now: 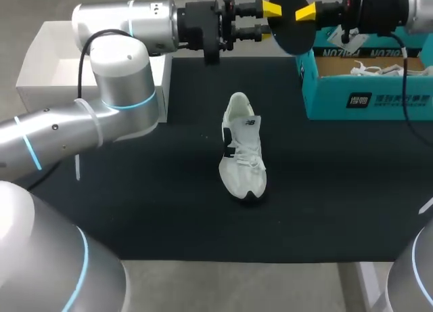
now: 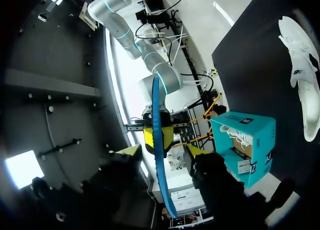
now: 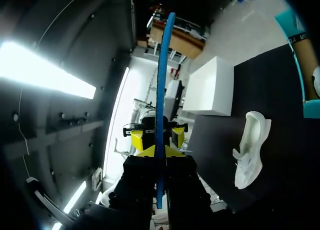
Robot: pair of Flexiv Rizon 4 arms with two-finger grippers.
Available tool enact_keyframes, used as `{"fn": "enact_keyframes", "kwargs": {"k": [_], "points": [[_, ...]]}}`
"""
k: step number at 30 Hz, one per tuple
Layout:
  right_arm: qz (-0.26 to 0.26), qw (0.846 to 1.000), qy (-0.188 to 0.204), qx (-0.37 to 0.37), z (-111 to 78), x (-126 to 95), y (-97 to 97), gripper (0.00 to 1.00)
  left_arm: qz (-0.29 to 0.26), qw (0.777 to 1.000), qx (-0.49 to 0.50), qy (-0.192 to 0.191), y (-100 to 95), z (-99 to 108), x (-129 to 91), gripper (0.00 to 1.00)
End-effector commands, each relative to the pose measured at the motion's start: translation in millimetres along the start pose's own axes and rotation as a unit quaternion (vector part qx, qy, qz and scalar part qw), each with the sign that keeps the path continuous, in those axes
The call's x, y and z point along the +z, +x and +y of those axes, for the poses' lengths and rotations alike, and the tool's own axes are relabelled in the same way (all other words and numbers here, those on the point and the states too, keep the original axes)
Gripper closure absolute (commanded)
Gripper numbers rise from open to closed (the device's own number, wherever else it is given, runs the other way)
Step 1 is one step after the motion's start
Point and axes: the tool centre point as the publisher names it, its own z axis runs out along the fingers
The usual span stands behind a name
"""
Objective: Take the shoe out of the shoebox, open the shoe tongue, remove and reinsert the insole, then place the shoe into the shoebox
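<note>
Two grippers meet high over the table in the head view, at about twelve o'clock from the shoe (image 1: 242, 149). The right gripper (image 1: 306, 14) pinches the dark insole (image 1: 292, 34). The left gripper (image 1: 269, 21) faces it with its fingers spread. The shoe lies alone mid-mat, its toe seemingly toward six o'clock, and the teal shoebox (image 1: 365, 95) stands at its two o'clock.

In the left wrist view the insole (image 2: 156, 110) shows edge-on as a thin blue strip. It passes between the left gripper's parted tips, and neither tip touches it.

In the right wrist view the right gripper (image 3: 156, 151) is clamped on both flat faces of the strip.

The insole looks light, thin and floppy, so it would likely bend if pushed from one end. I would grip it flat-on near the heel and feed the toe end in first. The shoe seems light, with a soft upper, so the firmer heel collar is probably the best hold.
</note>
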Motion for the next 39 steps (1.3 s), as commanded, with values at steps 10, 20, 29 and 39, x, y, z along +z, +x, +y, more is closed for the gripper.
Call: {"fn": "enact_keyframes", "kwargs": {"k": [10, 20, 29, 39], "points": [[-0.013, 1.0, -0.008, -0.01, 3.2, -5, 4.7, 1.0, 0.07, 0.993, -0.047, 0.088, -18.2, -12, -111, 0.0], [-0.02, 1.0, -0.013, -0.019, 4.8, -5, 8.9, 1.0, 0.145, 0.976, -0.151, 0.053, -29.0, -43, -179, 0.0], [-0.021, 0.999, -0.017, -0.022, 6.7, -3, 10.3, 1.0, 0.201, 0.963, -0.175, -0.032, -25.4, -82, -225, 0.0], [-0.035, 0.998, 0.0, -0.06, 17.0, 2, 16.3, 1.0, 0.231, 0.956, -0.174, -0.051, -20.3, -108, -259, 0.0]]}}
